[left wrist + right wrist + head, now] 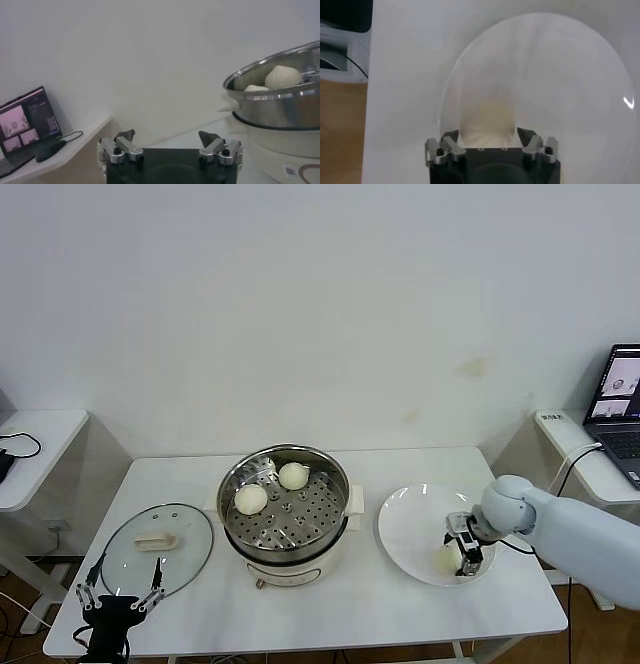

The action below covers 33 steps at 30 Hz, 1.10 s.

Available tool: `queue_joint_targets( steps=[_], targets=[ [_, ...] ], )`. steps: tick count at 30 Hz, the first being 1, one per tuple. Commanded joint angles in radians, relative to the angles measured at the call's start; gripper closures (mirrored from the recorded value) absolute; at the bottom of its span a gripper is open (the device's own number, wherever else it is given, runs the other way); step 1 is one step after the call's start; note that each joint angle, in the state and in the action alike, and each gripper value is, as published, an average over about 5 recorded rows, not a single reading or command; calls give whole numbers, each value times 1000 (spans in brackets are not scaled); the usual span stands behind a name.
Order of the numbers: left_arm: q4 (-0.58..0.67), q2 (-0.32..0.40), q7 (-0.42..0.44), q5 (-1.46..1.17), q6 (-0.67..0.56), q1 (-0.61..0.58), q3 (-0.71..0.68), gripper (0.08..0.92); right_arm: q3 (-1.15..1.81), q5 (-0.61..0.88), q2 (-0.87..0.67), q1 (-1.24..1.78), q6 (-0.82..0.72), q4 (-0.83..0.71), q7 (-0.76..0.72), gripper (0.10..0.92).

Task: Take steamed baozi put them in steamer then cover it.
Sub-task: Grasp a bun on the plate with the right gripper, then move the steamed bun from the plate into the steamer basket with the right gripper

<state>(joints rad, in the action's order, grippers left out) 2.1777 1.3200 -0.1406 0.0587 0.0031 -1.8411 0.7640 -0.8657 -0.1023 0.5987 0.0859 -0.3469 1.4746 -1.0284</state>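
Your right gripper point(459, 556) has its jaws on both sides of a round cream-white dough bun point(447, 559) on the flat white plate point(405, 529); you cannot tell if they squeeze it. Your left gripper point(119, 592) waits with jaws wide apart, near the round clear glass lid point(190, 539). Two more buns point(293, 475) sit inside the shiny steel steamer pot point(338, 484) between lid and plate.

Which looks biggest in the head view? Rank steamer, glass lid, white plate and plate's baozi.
1. Steamer.
2-3. Glass lid and white plate: near alike, not ranked.
4. Baozi between the right gripper's fingers.
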Motion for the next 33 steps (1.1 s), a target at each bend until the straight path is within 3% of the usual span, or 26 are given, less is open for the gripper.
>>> queue_joint_targets(
  steps=[1,15,24,33],
  targets=[
    [1,0,0,0,0,0,-1,177,-12,10,-3,-48,-3,-3,-55,370],
    [7,-9,-1,-6,-1,4,0,177,-74,148,-1,-380,-3,4,-121,372],
    [15,-16,-1,-8,0,4,1,177,-212,294,177,-667,-28,-13,-77,372],
    [15,-13,-1,-8,1,3,5,177,-296,397,410,-747,-44,-20,8,372]
  ],
)
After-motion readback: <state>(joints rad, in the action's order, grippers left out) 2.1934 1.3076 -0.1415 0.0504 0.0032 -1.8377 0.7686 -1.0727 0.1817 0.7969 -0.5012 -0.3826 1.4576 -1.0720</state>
